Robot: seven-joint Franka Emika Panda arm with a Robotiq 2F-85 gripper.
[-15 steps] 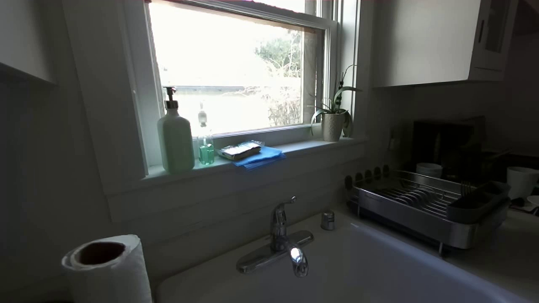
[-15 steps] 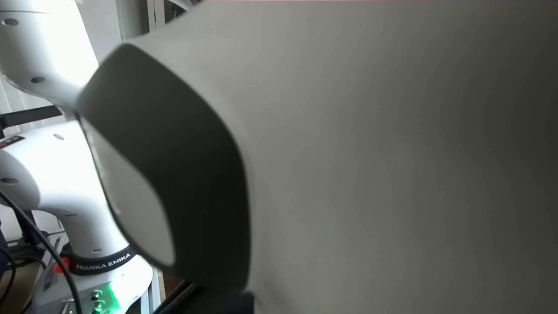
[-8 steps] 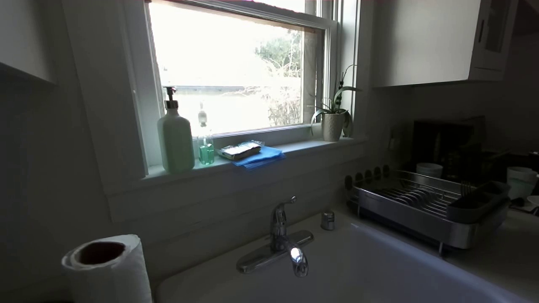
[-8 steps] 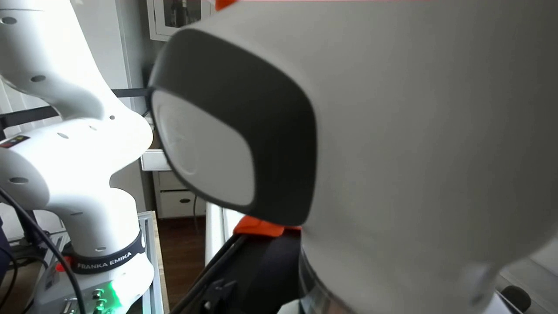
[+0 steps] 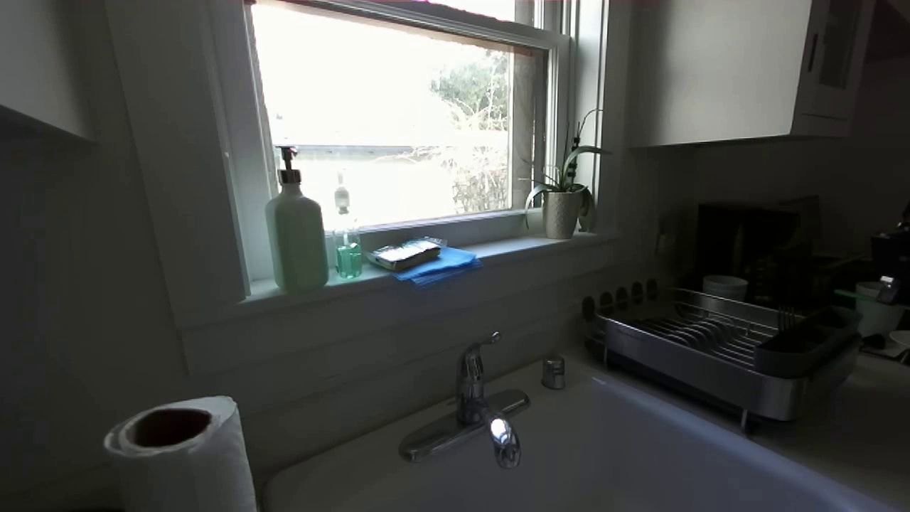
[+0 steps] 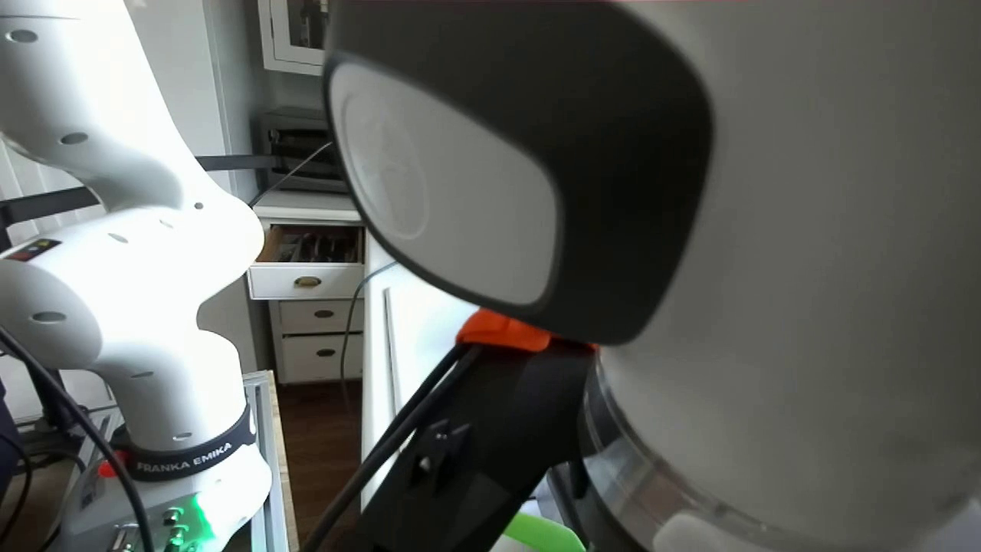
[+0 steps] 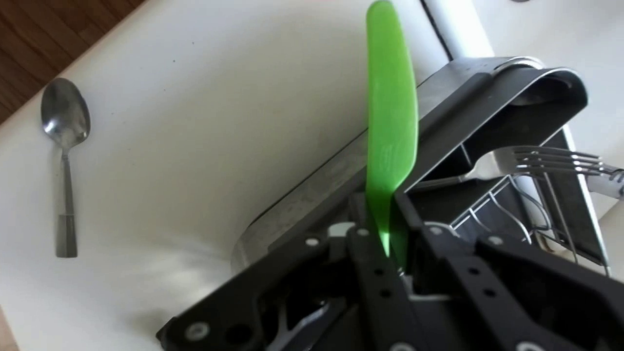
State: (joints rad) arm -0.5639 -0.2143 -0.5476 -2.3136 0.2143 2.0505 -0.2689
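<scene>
Over on the left, wooden floor pokes in, cut off at the corner; then a shiny steel spoon flat on the smooth, pale worktop. Now the middle: here's the pincer, clenched around a bright-green utensil, blade-shaped, round-tipped, its lower end swallowed in the grip. It crosses in front of the metal dish rack, masking part of its rim; touching or apart, can't tell. And rightwards, a grey caddy, too dark inside to read, with a fork sticking up, handle's end out of sight.
</scene>
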